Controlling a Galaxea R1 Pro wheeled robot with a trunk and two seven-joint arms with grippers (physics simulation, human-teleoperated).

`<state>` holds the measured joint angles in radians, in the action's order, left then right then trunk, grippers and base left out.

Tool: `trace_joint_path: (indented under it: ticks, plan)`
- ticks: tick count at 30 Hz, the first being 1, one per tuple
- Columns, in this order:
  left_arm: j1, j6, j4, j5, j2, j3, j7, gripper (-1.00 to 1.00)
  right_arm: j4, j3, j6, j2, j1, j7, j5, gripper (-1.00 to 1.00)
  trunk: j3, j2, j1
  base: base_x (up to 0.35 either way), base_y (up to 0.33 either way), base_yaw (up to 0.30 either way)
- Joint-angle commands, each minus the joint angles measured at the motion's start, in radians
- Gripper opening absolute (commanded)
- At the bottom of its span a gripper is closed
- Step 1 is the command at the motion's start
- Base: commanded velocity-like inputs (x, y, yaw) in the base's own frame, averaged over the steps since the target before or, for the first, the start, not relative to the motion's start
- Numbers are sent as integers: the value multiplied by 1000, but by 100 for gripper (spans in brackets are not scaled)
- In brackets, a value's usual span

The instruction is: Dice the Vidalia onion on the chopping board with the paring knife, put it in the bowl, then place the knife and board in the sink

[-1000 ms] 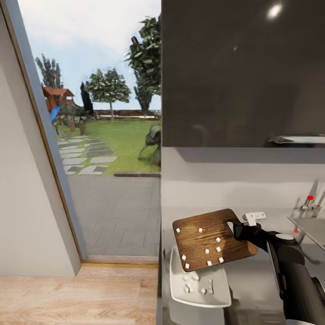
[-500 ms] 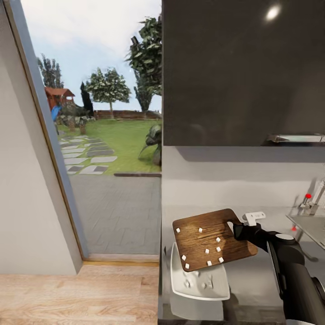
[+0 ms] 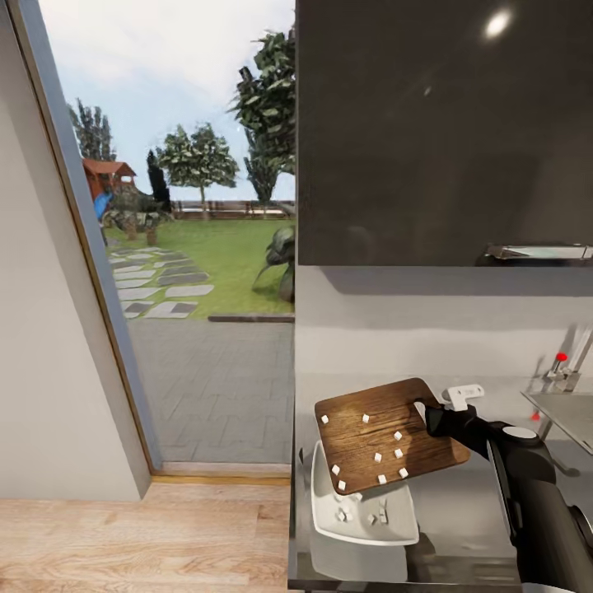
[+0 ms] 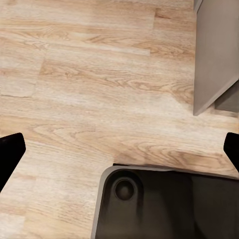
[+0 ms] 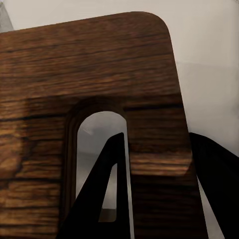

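My right gripper (image 3: pixel 430 414) is shut on the handle end of the dark brown chopping board (image 3: pixel 383 436), holding it tilted above the white bowl (image 3: pixel 329 515) on the grey countertop (image 3: pixel 461 511). Several white onion dice (image 3: pixel 378 458) lie on the board, and a few more dice (image 3: pixel 342 516) rest in the bowl. In the right wrist view the board (image 5: pixel 89 69) is close up, with one of my dark fingers through its handle slot and the other outside its edge. My left gripper (image 4: pixel 119 149) is open over the wooden floor. The paring knife is out of view.
The sink's edge (image 3: pixel 568 412) and the chrome tap with a red dot (image 3: pixel 563 366) are at the far right. A dark wall cabinet (image 3: pixel 445 132) hangs overhead. A glass door (image 3: pixel 189 247) opens onto a garden at the left. My base (image 4: pixel 164 204) stands on wooden floor.
The whole picture has shifted slightly, so the bowl and tap sit a little higher in view. The board stays held in the same tilt with its dice in place.
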<state>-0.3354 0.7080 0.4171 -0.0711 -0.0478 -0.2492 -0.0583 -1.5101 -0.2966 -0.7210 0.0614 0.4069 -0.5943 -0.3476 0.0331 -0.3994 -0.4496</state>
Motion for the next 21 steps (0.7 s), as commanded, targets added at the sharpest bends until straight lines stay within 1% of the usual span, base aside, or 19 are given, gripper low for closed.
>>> trace_joint_path:
  ticks: [1, 3, 6, 8, 17, 21]
  plan:
    - [-1, 1, 2, -7, -1, -9, -6, 100, -1, -1, -2, 0, 1, -10, -10, -100, 0, -1, 0, 0, 0, 0]
    - [-1, 1, 2, -7, -1, -9, -6, 100, -1, 6, -2, 0, 1, -10, -10, -100, 0, -1, 0, 0, 0, 0]
    - [-1, 1, 2, -7, -1, -9, -6, 100, -1, 30, -2, 0, 1, -10, -10, -100, 0, -1, 0, 0, 0, 0]
    - [-1, 1, 2, -7, -1, -9, -6, 100, 0, 36, -1, 1, 1, -10, -10, -100, 0, -1, 0, 0, 0, 0]
    - [-1, 1, 2, -7, -1, -9, -6, 100, -1, 40, 0, 1, 1, -10, -10, -100, 0, -1, 0, 0, -1, 0]
    - [-1, 1, 2, -7, -1, -9, -6, 100, -1, 40, 0, 1, 1, -10, -10, -100, 0, -1, 0, 0, -123, 0]
